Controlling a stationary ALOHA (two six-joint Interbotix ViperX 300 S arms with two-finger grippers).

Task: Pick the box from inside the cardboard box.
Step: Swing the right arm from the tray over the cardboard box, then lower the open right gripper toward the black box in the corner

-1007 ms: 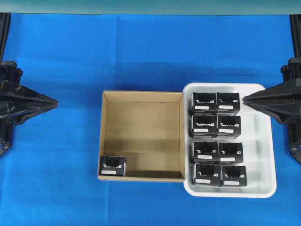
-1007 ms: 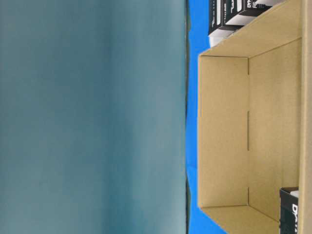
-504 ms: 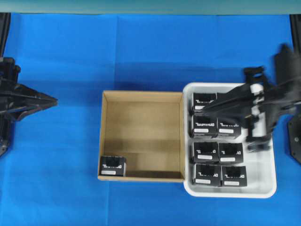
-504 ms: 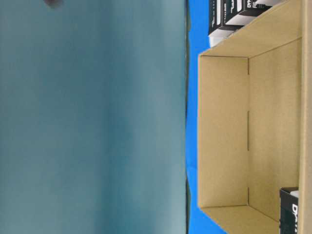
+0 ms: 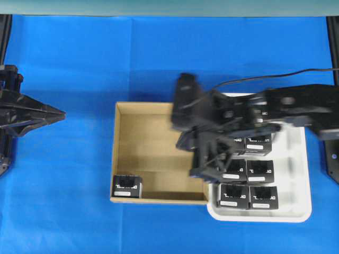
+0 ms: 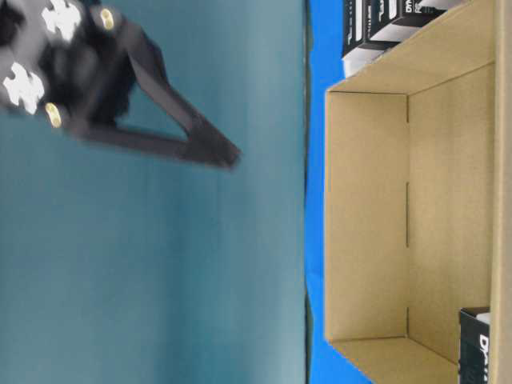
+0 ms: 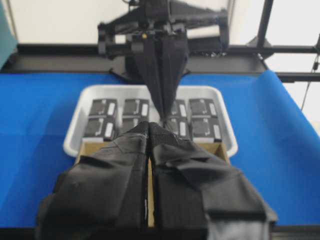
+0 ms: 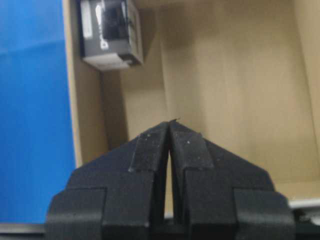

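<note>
Cardboard box (image 8: 90, 125) corner holds the box (image 8: 107, 32) — right gripper (image 8: 171, 131), jaws clenched and empty, risks hitting it unless opened.

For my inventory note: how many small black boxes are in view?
9. One black box sits in the cardboard box, lower-left corner overhead. Eight more fill the white tray; the right arm hides some overhead, but the left wrist view shows them.

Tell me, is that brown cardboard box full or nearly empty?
Nearly empty. The cardboard box shows bare floor, with just one black box in its corner.
</note>
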